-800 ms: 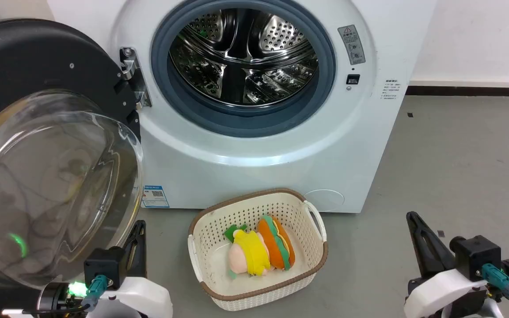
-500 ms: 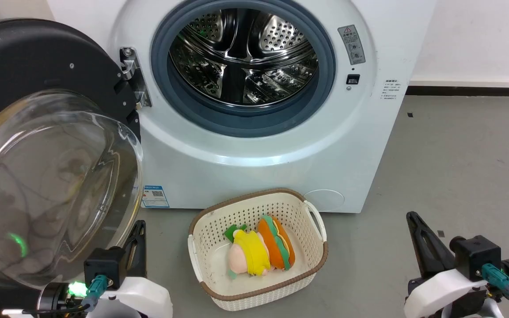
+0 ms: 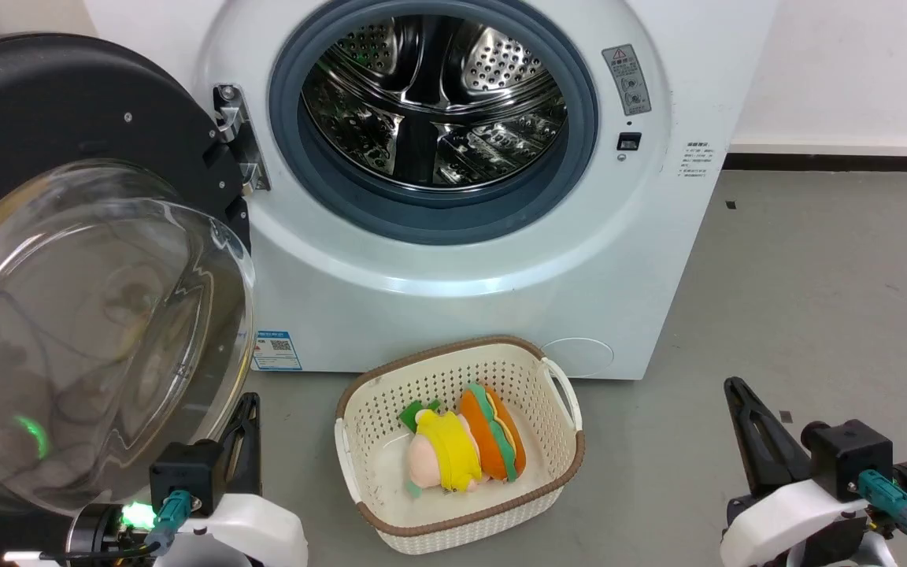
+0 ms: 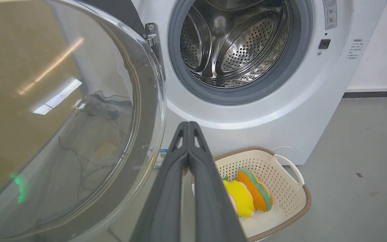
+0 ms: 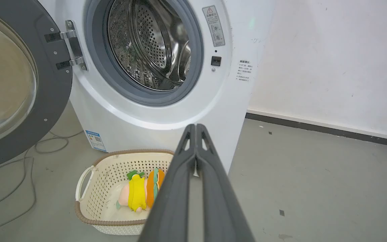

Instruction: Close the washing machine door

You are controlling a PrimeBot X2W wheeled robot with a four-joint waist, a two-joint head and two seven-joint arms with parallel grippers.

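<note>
We see the washing machine door swung wide open on our left. It is big and round, with a wide shiny black rim and a clear glass bowl that bulges out toward us. It hangs on a metal hinge at the left side of the washing machine, which is big and white and stands on the floor. Its round hole is not covered, so we look right into the shiny steel drum full of little holes. A grey rubber ring goes around the hole. A small blue sticker sits low on the front, just beside the door's bottom edge
</note>
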